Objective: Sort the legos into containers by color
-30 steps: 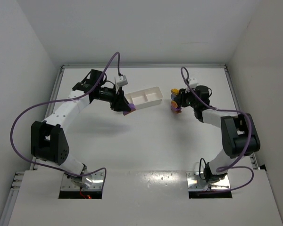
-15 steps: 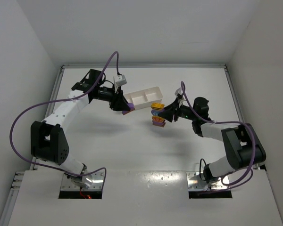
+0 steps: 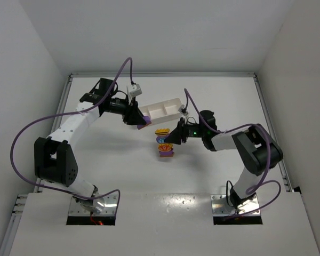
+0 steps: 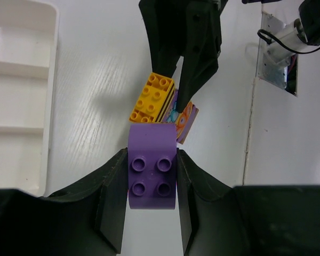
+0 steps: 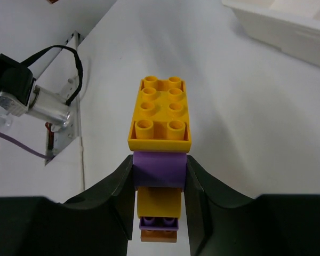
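The left end effector (image 4: 152, 176) is clenched on a small purple plastic brick with four studs (image 4: 152, 168), its two black fingers pressing the brick's long sides. In the top view this brick sits just beside the near-left end of the long white plastic tray with three square compartments (image 3: 170, 101), above the white desk (image 3: 202, 176).

The right end effector (image 5: 159, 178) grasps a stack of small plastic bricks (image 5: 159, 160), its fingers closed on the purple brick under the yellow eight-stud brick (image 5: 160, 114) on top. Below that come an orange-yellow, a purple and an orange layer.

From above, the stack lies between the two arms, near the tray's front side but apart from it, and close to the held purple brick. Whether the stack touches the desk cannot be told.
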